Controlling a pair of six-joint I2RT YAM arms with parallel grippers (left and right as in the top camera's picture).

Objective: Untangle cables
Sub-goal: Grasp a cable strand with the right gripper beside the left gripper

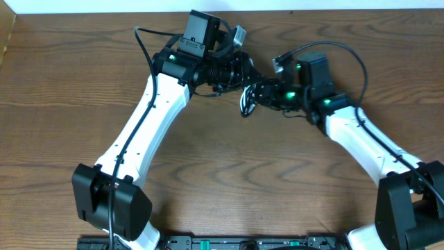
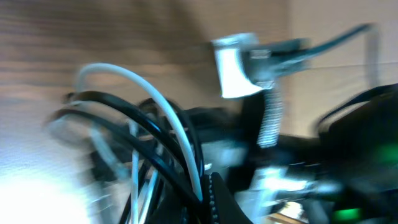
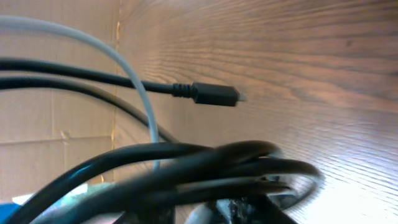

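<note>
The cables (image 1: 245,103) hang as a small knot of black and white cords between my two grippers, above the back middle of the table. My left gripper (image 1: 239,71) is shut on the knot from the left. In the blurred left wrist view a white cable (image 2: 169,115) and black cables (image 2: 118,113) run down beside my toothed finger (image 2: 217,198). My right gripper (image 1: 259,91) meets the knot from the right. Thick black loops (image 3: 217,163) lie across its jaws (image 3: 249,211) and hide them. Beyond the loops a black plug (image 3: 214,94) sticks out free over the wood, next to a white cable (image 3: 135,84).
The wooden table (image 1: 229,167) spreads out in front of both arms. The right arm's green-lit wrist (image 1: 305,83) sits close to the left arm's wrist (image 1: 201,66). A white block with a coiled lead (image 2: 235,67) shows in the left wrist view. The table's back edge (image 1: 104,14) lies just behind.
</note>
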